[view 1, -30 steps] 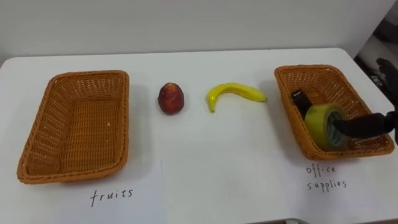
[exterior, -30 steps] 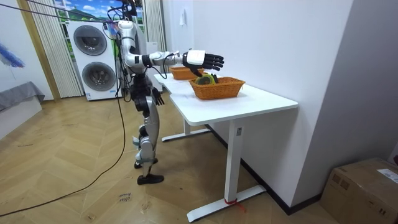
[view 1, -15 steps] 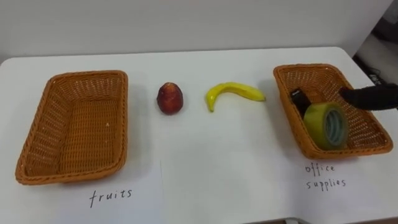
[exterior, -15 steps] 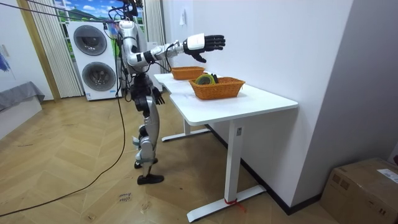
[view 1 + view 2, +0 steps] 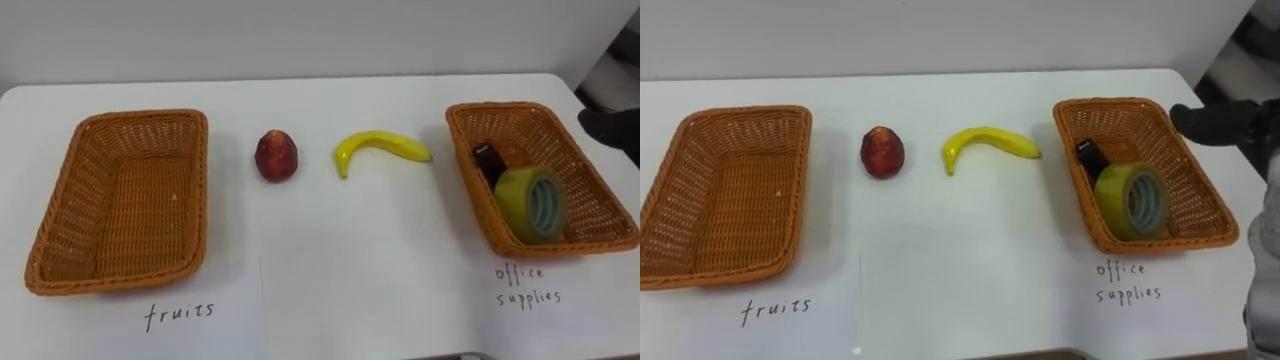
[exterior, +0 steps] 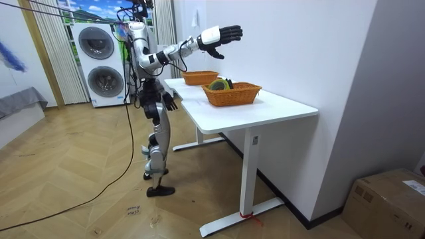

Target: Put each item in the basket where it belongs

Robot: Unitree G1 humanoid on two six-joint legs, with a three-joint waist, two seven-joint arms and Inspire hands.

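A red apple-like fruit (image 5: 276,157) and a yellow banana (image 5: 385,148) lie on the white table between two wicker baskets. The left basket (image 5: 140,118) has nothing in it. Inside the right basket (image 5: 500,108) are a yellow-green tape roll (image 5: 530,203) and a small black item (image 5: 488,158). My right hand (image 6: 222,33) is open and raised high above the table, holding nothing; it shows dark at the right edge (image 5: 1215,120) past the right basket. By my hip in the room view hangs my left hand (image 6: 166,101).
Handwritten labels sit on the table in front of each basket: fruits (image 5: 180,314) at the left, office supplies (image 5: 528,284) at the right. I stand at the table's long side; the table's right edge lies just beyond the right basket. A washer and dryer stand behind me.
My right hand has let go of the tape roll, which stays in the right basket, and has risen up and away to the right.
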